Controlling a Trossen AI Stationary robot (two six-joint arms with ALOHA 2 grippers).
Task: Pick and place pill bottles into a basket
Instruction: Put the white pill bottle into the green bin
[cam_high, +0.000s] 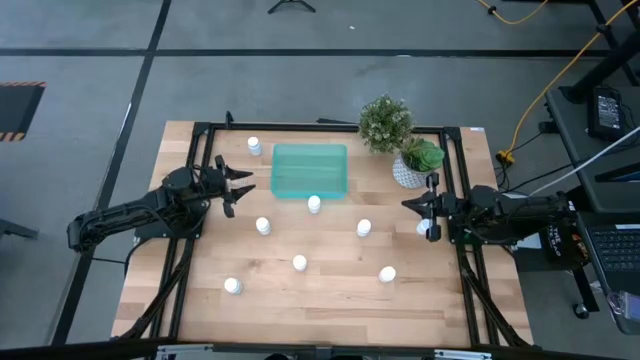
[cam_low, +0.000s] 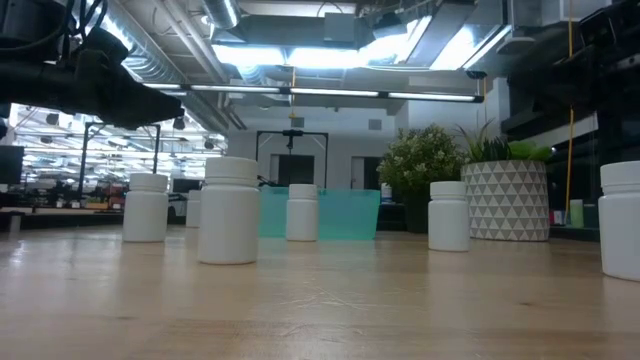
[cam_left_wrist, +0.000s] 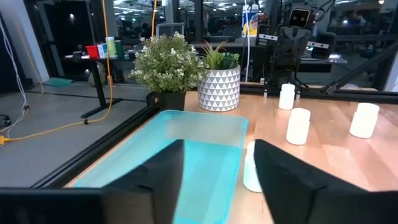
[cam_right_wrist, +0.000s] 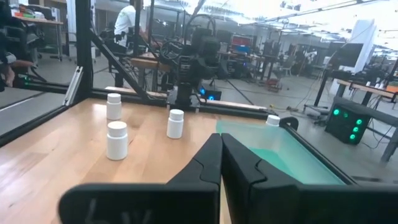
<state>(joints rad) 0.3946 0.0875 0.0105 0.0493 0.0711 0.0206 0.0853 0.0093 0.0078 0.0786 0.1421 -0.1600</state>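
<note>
The pill bottles stand scattered on the wooden table (cam_high: 200, 300), all upright and all outside the basket (cam_high: 310, 170). One bottle (cam_high: 314, 204) stands just at the near edge of the teal basket. Another (cam_high: 254, 146) is on the far side, near the basket's left far corner. The others are spread over the near half: one (cam_high: 263, 226) on the left, one (cam_high: 364, 228) on the right, one (cam_high: 299, 263) in the middle, and two more (cam_high: 232, 286) (cam_high: 387, 274) closer to the near edge. One more bottle (cam_high: 424, 228) stands right beside the right gripper (cam_high: 424, 205).

The basket lies in the far middle of the table and looks empty. Two plants stand at its right: a bushy plant (cam_high: 385, 122) and a white patterned pot (cam_high: 408, 172) with a green plant.

The left gripper (cam_high: 238, 186) hovers just left of the basket, its fingers (cam_left_wrist: 155, 180) spread open and holding nothing. The right gripper hangs at the right side of the table, near the pot, its fingers pressed together and empty.

I judge the task is at its start: no bottle is placed yet. The next move calls for one arm to go down over a near bottle, with fingers open, and close on it without knocking it over.
</note>
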